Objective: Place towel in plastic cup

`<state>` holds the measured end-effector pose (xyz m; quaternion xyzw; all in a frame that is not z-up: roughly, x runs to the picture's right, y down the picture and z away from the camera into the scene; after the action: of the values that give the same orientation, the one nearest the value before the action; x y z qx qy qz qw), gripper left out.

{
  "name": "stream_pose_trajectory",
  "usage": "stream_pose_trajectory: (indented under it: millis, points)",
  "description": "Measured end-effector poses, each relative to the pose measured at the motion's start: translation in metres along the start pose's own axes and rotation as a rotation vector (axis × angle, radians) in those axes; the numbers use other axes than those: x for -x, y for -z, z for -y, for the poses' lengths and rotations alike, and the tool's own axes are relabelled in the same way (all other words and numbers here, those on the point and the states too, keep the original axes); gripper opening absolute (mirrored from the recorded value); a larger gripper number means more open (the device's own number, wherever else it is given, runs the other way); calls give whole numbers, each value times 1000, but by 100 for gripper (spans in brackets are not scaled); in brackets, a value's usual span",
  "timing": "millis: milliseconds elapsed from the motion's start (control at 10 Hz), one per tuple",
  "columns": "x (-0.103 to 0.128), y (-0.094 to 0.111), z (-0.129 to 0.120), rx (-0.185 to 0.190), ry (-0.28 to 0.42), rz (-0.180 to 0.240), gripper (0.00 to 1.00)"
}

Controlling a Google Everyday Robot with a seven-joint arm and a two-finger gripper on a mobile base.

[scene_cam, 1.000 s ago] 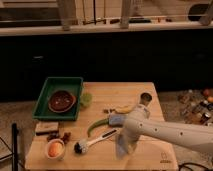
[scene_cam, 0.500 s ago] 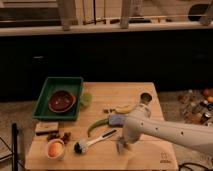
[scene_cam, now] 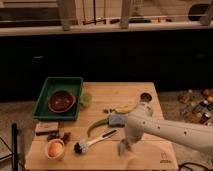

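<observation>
The small pale grey-blue patch above the wooden table (scene_cam: 150,155) near its front edge is my gripper's fingers. My gripper (scene_cam: 125,143) hangs from the white arm (scene_cam: 165,131) that reaches in from the right. It points down at bare table. The plastic cup (scene_cam: 86,99) is pale lime-green and stands upright beside the right wall of the green tray (scene_cam: 44,90), well to the left of and behind the gripper.
A brown bowl (scene_cam: 61,101) lies in the tray. A dark metal cup (scene_cam: 145,97), a banana (scene_cam: 123,109), a blue square pad (scene_cam: 116,119), a green vegetable (scene_cam: 95,127), a brush (scene_cam: 94,142) and a white bowl with an orange item (scene_cam: 55,149) sit on the table.
The grey-blue patch of the gripper's fingers looks smaller than one second ago. The arm has barely moved.
</observation>
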<state>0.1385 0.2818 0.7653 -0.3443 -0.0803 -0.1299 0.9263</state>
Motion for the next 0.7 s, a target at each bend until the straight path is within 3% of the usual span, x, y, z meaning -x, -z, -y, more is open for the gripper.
stream_pose_trajectory:
  millis: [700]
  points:
    - [-15, 29, 1, -39, -15, 9, 0]
